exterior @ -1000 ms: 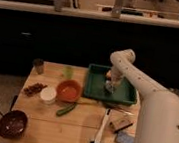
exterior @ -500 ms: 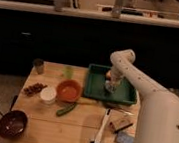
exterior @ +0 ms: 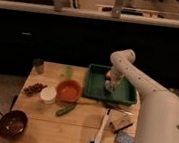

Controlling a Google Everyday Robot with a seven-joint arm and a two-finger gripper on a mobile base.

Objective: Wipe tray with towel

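Against the frame half a second back I log no shift I can make out: the arm keeps the same bend over the tray and the table items sit where they were. Left to right now: a dark brown bowl (exterior: 13, 124) at the near left corner of the wooden table (exterior: 74, 132); a small dark cup (exterior: 38, 66) at the far left edge; a loose pile of reddish-brown bits (exterior: 34, 88) nearer me; a white round cup (exterior: 47, 94) just beside the orange bowl (exterior: 69, 90); a pale greenish glass (exterior: 68, 72) behind that bowl; a long green vegetable (exterior: 66, 109) lying slantwise in front of it. The dark-green tray (exterior: 94, 84) sits right of the orange bowl, near the far edge of the table. The gripper (exterior: 112, 81) points down inside the tray, near its centre, and the pale towel (exterior: 109, 87) shows as a light bundle directly under it, on the tray floor. The gripper is shut; whether it is clamped on the cloth I cannot tell. In front of the tray lie a white-handled brush (exterior: 100, 131), a brown block (exterior: 120, 123) and a blue sponge pad (exterior: 124, 140). The white arm (exterior: 149, 102) fills the right side, rising from the near corner.
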